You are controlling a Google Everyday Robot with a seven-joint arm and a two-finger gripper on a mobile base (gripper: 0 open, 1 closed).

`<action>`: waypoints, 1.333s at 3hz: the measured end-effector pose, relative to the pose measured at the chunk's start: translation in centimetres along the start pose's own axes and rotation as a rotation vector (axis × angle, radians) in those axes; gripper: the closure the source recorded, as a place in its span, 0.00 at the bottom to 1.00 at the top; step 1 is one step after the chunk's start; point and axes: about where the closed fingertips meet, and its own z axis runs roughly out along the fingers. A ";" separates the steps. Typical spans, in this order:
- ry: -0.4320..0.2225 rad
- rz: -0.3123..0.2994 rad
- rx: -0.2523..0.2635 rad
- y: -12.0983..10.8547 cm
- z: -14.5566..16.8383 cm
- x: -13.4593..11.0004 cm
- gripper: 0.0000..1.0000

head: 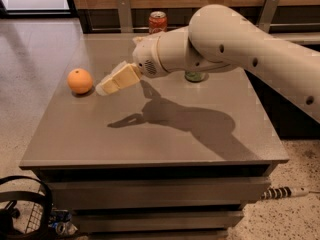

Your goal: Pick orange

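The orange (pixel 80 80) sits on the grey table (pixel 150 134) near its left edge. My gripper (pixel 107 86) reaches in from the right, its cream fingertips just right of the orange and slightly above the tabletop, with a small gap to the fruit. It holds nothing. The white arm (pixel 225 39) stretches across the table from the right.
A red cola can (pixel 157 22) stands at the table's back edge. A green object (pixel 195 76) sits partly hidden under the arm. A wire basket (pixel 22 209) is on the floor at the lower left. A wall runs behind the table.
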 end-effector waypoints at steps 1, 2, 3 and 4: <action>-0.035 0.002 -0.017 0.0 3.4 0.5 0.00; -0.089 -0.001 -0.022 0.2 6.3 0.4 0.00; -0.147 -0.001 -0.022 0.4 8.6 0.0 0.00; -0.169 -0.010 -0.017 1.2 10.8 -0.3 0.00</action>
